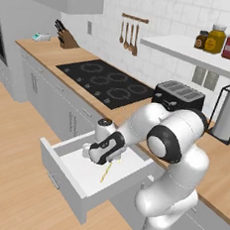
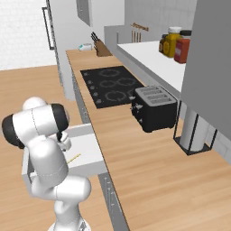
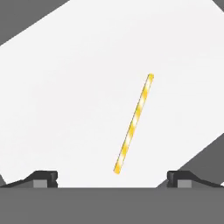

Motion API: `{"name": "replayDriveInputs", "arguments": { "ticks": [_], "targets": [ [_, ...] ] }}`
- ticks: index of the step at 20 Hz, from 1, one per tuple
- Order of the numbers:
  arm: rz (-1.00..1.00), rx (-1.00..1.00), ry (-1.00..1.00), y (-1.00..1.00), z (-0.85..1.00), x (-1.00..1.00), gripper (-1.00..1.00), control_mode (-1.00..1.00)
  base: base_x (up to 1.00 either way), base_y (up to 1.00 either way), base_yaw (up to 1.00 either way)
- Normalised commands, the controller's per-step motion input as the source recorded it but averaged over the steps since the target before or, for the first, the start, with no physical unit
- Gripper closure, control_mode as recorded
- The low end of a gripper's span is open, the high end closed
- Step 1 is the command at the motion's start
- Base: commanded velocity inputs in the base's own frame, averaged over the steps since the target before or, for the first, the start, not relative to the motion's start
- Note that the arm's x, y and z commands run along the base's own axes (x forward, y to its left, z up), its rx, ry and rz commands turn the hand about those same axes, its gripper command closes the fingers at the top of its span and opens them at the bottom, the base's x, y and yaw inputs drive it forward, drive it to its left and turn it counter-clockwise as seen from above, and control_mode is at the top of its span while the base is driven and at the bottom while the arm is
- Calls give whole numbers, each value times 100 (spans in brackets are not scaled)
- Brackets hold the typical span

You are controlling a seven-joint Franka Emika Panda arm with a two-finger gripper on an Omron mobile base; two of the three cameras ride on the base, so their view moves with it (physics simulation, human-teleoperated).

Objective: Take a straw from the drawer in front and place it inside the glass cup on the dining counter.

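the straw [image 3: 133, 124] is seen flat in the open drawer [image 1: 77, 170], slanting toward 1 o'clock; the fingers [image 3: 43, 178] are spread, probably above it.

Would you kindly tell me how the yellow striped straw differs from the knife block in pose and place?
The thin yellow-and-white striped straw lies flat on the open grey drawer's white floor; the brown wooden knife block stands on the wooden worktop at its far end. The straw is slim and pale, the block chunky and dark-handled.
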Motion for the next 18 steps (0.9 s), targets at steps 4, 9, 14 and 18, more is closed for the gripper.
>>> {"name": "replayDriveInputs", "arguments": {
  "ticks": [4, 9, 14, 18],
  "targets": [
    [-9, -3, 0, -58, -1, 30, -100, -100, 0, 0, 0],
    [-3, 0, 0, -19, -18, 31, -100, -100, 0, 0, 0],
    [0, 0, 0, -4, -35, 5, -100, -100, 0, 0, 0],
    [0, 0, 0, 0, -43, 1, -100, -100, 0, 0, 0]
  ]
}}
